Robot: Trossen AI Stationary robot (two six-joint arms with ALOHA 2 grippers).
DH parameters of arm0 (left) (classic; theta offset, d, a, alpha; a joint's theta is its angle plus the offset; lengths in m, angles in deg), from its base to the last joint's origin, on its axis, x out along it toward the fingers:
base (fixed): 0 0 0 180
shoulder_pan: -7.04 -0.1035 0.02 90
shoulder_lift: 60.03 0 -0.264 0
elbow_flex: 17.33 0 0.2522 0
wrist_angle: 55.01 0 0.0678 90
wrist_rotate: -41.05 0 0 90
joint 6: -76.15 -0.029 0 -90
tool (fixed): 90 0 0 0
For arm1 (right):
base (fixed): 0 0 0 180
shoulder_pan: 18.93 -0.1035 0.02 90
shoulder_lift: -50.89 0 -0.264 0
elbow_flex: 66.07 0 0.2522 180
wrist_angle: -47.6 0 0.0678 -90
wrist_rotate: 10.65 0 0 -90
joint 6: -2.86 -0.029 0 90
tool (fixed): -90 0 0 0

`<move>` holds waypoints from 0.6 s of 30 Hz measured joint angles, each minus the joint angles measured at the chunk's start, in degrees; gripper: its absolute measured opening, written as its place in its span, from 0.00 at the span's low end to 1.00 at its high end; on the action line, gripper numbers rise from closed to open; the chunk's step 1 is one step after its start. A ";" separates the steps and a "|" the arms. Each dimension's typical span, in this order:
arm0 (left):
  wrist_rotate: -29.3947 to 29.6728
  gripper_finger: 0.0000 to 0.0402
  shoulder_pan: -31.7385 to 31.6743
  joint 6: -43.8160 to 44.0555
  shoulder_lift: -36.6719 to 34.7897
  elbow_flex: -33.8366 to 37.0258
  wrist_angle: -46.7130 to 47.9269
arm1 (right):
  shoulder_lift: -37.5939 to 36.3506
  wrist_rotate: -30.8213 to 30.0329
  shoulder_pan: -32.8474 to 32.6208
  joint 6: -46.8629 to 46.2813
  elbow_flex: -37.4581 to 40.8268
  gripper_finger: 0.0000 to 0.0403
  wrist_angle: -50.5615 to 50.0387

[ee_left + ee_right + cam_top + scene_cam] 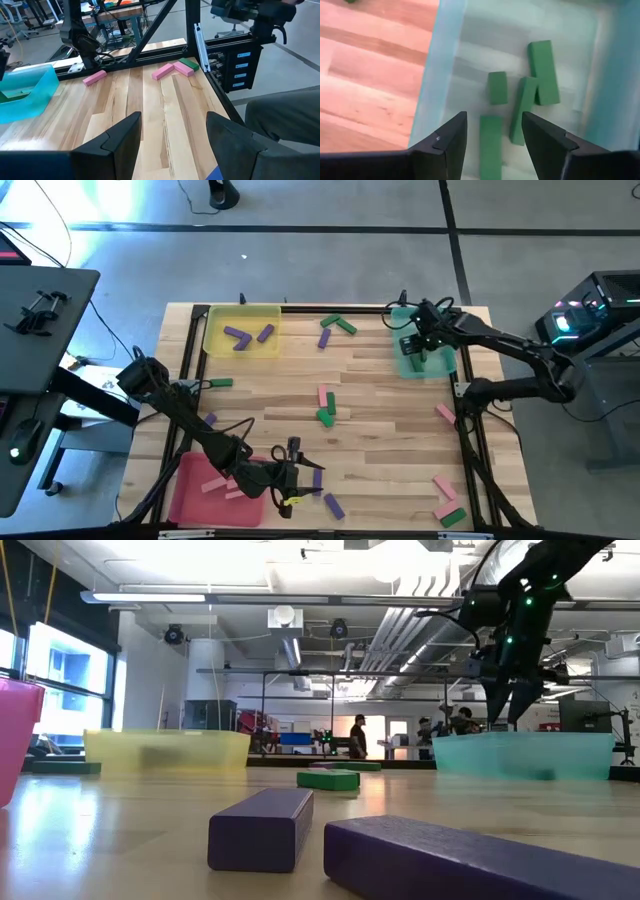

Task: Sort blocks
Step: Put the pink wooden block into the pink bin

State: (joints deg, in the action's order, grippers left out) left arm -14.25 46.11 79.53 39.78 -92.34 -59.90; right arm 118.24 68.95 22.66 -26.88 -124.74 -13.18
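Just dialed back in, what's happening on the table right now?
Blocks are being sorted by colour. The right gripper hangs open over the teal tray, which holds four green blocks. The left gripper is open near the table's front, beside the red tray holding pink blocks. The yellow tray has three purple blocks. Several blocks remain loose on the table.

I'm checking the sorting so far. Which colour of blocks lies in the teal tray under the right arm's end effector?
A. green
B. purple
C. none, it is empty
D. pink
A: the right wrist view shows four small green rectangular blocks lying in the translucent teal plastic tray, below the open right end effector.
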 joint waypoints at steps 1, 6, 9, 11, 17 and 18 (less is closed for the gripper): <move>0.00 0.53 0.00 0.00 0.00 0.00 -0.02 | -0.02 0.26 0.00 -0.04 0.00 0.44 0.00; 0.00 0.53 0.00 -0.02 0.02 0.00 -0.02 | 1.97 2.79 0.00 -0.24 0.00 0.37 0.11; 0.00 0.53 0.00 -0.02 0.02 0.00 -0.02 | 3.57 1.83 0.00 -0.24 0.00 0.31 0.19; 0.00 0.53 0.00 -0.04 0.02 0.00 0.02 | 4.61 -0.52 0.00 -0.26 0.00 0.27 0.90; 0.00 0.53 0.00 0.57 0.02 0.00 0.86 | 4.77 -19.66 -2.85 -6.97 0.00 0.19 0.06; 0.01 0.53 0.00 0.61 0.02 0.00 0.87 | 4.55 -20.50 -3.41 -6.33 0.00 0.18 0.13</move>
State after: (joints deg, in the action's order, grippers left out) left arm -14.24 46.11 80.14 39.80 -92.34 -59.03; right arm 122.78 48.45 19.24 -33.21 -124.74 -13.05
